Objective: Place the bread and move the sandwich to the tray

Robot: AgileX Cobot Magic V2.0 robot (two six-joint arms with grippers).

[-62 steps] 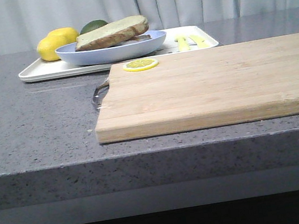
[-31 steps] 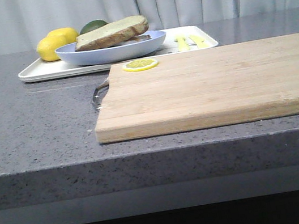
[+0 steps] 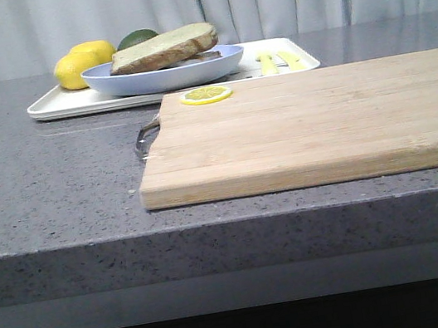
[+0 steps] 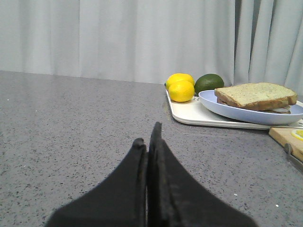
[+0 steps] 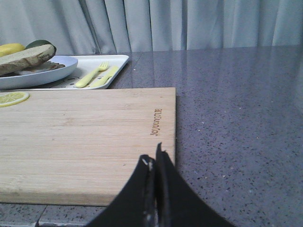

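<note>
The left pincer (image 4: 149, 142) is seen closed, its two black fingers pressed together with nothing between them, held low over bare table (image 4: 71, 123) well apart from the food. The right pincer (image 5: 155, 163) is likewise closed and empty, poised just above the near edge of the wooden cutting board (image 5: 85, 137). Neither arm is caught by the front camera.

Outward from the pincers, the tray (image 3: 58, 107) is found at the far side of the table, with the light-blue plate (image 3: 162, 74) resting on it. On the plate the sandwich (image 3: 166, 48) is stacked, the bread (image 4: 255, 93) lying as its top slice; only a thin pale edge shows beneath it, and no egg can be made out from these angles.

Judged from this layout, both steps appear to be already done: the slice is placed and the plate is set within the tray. Nothing further seems to be called for beyond the arms being kept clear of the table; if any correction were wanted, a pincer would first have to be opened.

Counted: one tray, one plate, one sandwich, two lemons (image 4: 181, 87), one dark green fruit (image 4: 209, 82), one lemon slice (image 3: 206, 95) on the board, two yellow utensils (image 5: 97, 75), one cutting board
</note>
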